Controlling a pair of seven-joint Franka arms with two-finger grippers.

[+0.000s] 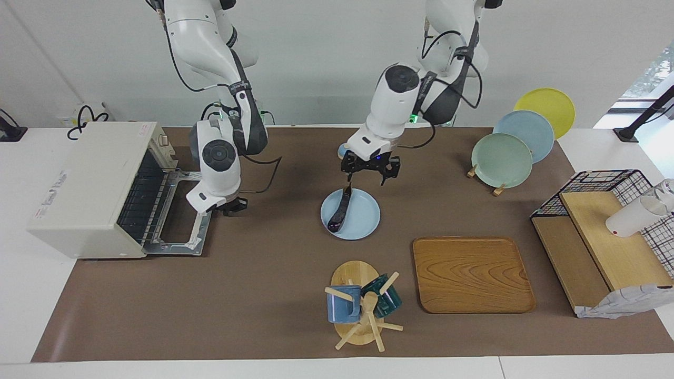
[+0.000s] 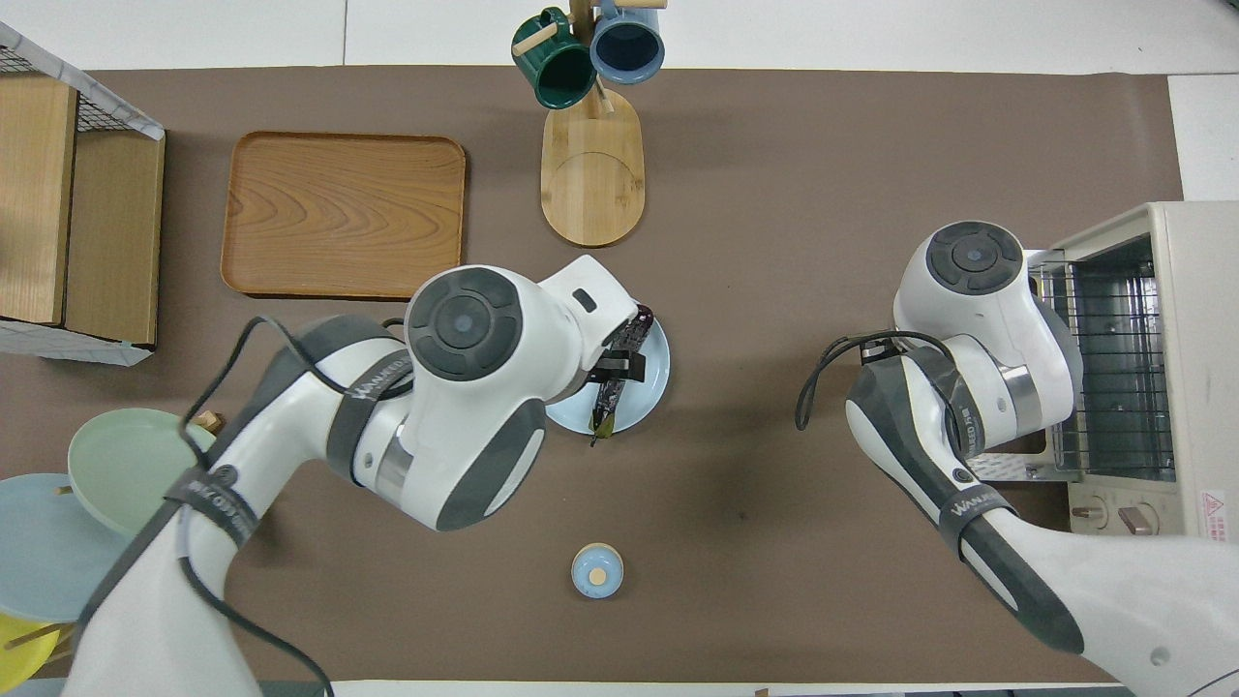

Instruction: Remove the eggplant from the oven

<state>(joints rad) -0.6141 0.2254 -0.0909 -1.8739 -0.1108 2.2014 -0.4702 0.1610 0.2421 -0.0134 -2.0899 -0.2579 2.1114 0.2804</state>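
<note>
One eggplant (image 1: 339, 209) lies on the blue plate (image 1: 363, 221), outside the oven (image 1: 89, 187). My left gripper (image 1: 369, 169) hovers over this plate, fingers released. My right gripper (image 1: 227, 206), fingers clenched on nothing, is at the oven door (image 1: 181, 213); I judge closing it comes next.

Table (image 1: 263, 295): oven (image 1: 89, 189), plate (image 1: 363, 218), tray (image 1: 471, 273), mug stand (image 1: 354, 276).

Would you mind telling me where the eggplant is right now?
The eggplant lies on the light blue plate mid-table, out of the oven, just under the open left gripper and nearer the robots than the mug stand.
</note>
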